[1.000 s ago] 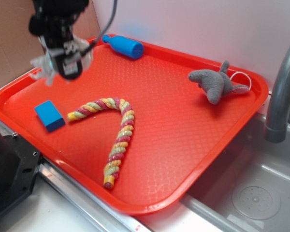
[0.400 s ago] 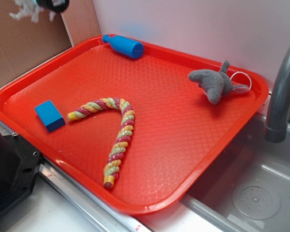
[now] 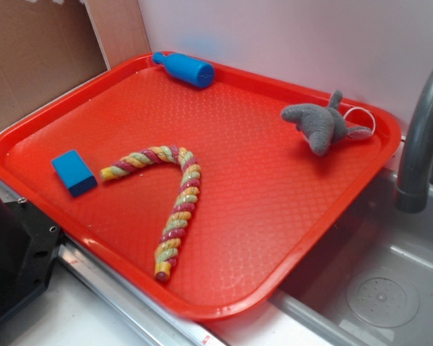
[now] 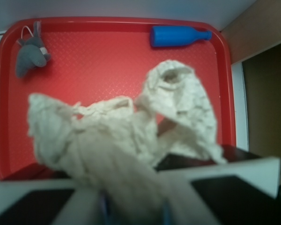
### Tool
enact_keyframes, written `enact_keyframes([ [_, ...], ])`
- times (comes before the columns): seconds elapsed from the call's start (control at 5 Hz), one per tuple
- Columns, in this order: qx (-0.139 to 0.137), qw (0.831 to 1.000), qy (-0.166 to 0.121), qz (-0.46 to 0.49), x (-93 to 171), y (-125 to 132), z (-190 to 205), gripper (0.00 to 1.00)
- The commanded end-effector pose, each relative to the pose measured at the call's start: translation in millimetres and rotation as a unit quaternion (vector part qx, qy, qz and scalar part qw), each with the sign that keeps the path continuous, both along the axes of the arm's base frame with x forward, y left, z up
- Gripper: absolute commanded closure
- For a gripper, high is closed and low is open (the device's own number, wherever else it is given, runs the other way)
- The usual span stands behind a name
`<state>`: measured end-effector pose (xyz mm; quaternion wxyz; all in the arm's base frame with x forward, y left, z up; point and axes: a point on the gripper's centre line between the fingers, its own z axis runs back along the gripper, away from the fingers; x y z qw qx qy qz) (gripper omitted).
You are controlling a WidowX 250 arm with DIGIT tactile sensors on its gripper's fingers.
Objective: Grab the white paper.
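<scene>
While the white paper (image 4: 126,140) fills most of the wrist view, its lower end runs down between the two finger pads (image 4: 225,176) of the gripper (image 4: 133,206), so the jaws are squeezed on the paper and it hangs high above the red tray (image 4: 107,56). Seen from the outside view, the arm is out of the picture, and the tray (image 3: 289,238) holds a blue bottle (image 3: 185,69) at the far edge, a grey plush toy (image 3: 321,126) near the right corner, a twisty colored rope (image 3: 175,194) in the middle and a blue block (image 3: 74,172) on the left. Beside the tray is a grey sink (image 3: 375,288) with a tap (image 3: 422,137).
</scene>
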<state>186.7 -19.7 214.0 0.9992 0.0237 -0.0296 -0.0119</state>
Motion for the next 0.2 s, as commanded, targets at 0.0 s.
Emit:
enact_keyframes([
  [0.0,-0.011,1.000,-0.022,-0.002,-8.8,-28.1,13.7,1.00],
])
